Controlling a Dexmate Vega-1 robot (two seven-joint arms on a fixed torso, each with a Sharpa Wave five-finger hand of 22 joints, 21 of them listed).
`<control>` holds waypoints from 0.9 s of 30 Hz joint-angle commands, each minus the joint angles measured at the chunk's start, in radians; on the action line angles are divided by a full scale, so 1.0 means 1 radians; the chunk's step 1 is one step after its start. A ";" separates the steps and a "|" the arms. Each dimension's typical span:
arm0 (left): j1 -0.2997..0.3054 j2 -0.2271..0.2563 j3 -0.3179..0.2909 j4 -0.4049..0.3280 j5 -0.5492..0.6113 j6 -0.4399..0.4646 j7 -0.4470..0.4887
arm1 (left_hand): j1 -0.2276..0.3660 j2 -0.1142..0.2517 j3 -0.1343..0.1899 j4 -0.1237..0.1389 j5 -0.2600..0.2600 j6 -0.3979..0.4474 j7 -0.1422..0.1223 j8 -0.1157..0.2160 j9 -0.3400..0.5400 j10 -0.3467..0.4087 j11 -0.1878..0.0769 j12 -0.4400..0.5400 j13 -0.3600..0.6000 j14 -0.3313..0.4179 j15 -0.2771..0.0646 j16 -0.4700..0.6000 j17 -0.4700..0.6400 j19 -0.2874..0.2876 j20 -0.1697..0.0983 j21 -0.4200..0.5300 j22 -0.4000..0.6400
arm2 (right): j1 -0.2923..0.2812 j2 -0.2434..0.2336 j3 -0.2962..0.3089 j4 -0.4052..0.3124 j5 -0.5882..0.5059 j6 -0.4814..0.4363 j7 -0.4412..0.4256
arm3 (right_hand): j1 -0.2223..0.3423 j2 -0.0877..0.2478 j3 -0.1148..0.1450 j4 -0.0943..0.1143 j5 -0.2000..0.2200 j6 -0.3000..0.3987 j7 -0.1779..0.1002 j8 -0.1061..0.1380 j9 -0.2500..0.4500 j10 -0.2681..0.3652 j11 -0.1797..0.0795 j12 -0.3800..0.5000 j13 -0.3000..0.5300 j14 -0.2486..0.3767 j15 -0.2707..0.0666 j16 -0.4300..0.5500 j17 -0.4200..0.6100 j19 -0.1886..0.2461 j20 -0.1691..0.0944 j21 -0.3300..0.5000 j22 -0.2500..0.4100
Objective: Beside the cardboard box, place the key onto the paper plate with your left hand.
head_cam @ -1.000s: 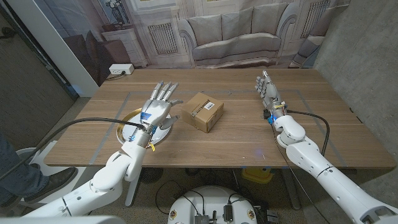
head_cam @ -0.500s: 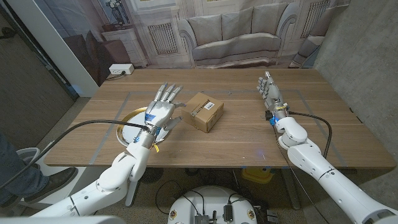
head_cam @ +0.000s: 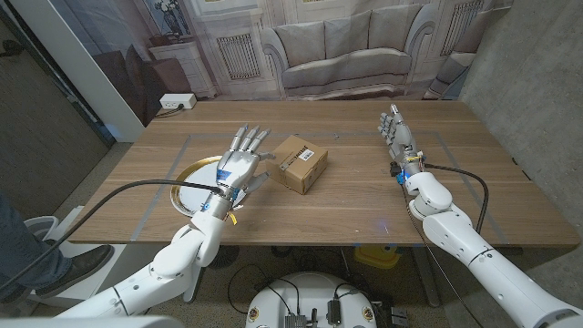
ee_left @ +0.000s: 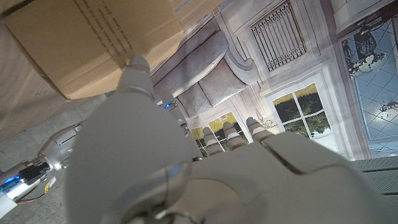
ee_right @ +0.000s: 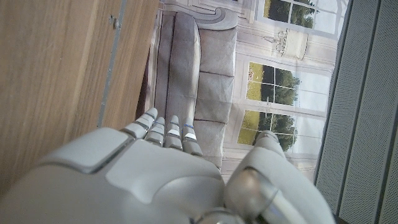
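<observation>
The left hand (head_cam: 239,166) is seen in the head view raised over the wooden table (head_cam: 364,196), between the paper plate (head_cam: 189,187) and the cardboard box (head_cam: 300,162), with its fingers (head_cam: 248,138) extended and slightly apart — nothing is seen held in them. Its thumb reaches toward the box without clearly touching it. In the left wrist view the back of the hand (ee_left: 205,174) is shown large, the box (ee_left: 93,43) lying just beyond the thumb tip.

The plate, white with a gold rim, is partly covered by the left wrist and forearm. The key cannot be made out in any view — whether it lies on the plate cannot be told.

The right hand (head_cam: 398,138) is held at the table's far right side, well apart from the box, its fingers straight and close together, holding nothing. In the right wrist view the same hand (ee_right: 155,174) is seen above bare wood.
</observation>
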 commanded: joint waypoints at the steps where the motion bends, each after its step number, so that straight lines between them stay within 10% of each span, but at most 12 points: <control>1: -0.031 -0.016 0.024 0.055 -0.031 -0.047 0.067 | 0.014 0.003 0.003 -0.003 -0.004 0.020 -0.001 0.007 0.005 0.018 -0.009 0.011 0.003 0.014 -0.071 0.008 0.000 0.006 0.003 0.005 0.004 | -0.004 0.003 0.001 -0.004 -0.003 0.003 -0.008 | 0.000 0.004 -0.001 -0.003 -0.001 0.011 -0.001 0.005 0.004 0.008 0.001 0.006 0.006 0.006 0.001 0.002 0.001 0.011 0.004 0.005 0.002; 27: -0.070 -0.044 0.063 0.124 -0.083 -0.091 0.109 | 0.021 0.004 -0.004 0.010 -0.024 0.066 -0.002 0.012 0.009 0.054 -0.015 0.008 0.004 0.044 -0.076 0.009 0.006 0.025 0.001 0.003 0.004 | -0.018 -0.007 0.004 -0.026 -0.003 -0.009 -0.014 | 0.000 0.006 -0.003 -0.005 -0.001 0.012 -0.002 0.004 0.004 0.010 0.003 0.006 0.006 0.006 0.000 0.002 0.001 0.011 0.005 0.005 0.002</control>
